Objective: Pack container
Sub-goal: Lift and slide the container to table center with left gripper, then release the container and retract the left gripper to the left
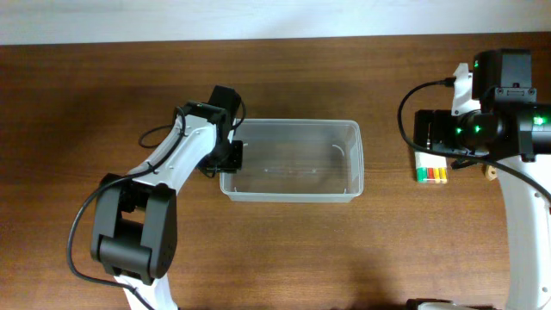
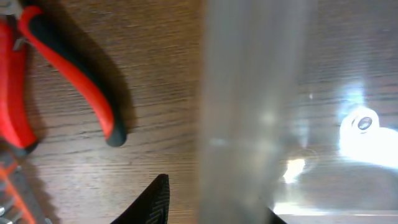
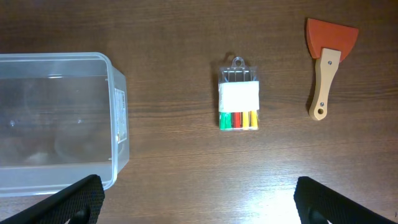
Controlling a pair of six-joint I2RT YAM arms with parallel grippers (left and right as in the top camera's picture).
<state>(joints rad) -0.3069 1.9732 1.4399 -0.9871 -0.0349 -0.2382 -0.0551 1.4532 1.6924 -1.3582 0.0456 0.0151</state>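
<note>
Container (image 1: 293, 123) sits mid-frame, empty; my left gripper (image 1: 231, 159) straddles its left end wall, jaws narrow and not visibly clamped, right gripper (image 3: 199, 202) wide and empty near the marker pack (image 3: 238, 99), so I'd pinch that wall squarely before reaching.

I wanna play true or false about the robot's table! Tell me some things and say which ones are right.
The container has nothing in it. True.
The coloured marker pack is inside the container. False: it lies on the table beside it.
The right gripper holds the scraper. False: it is open and empty; the scraper lies on the table.
The red-handled pliers lie outside the container. True.
</note>
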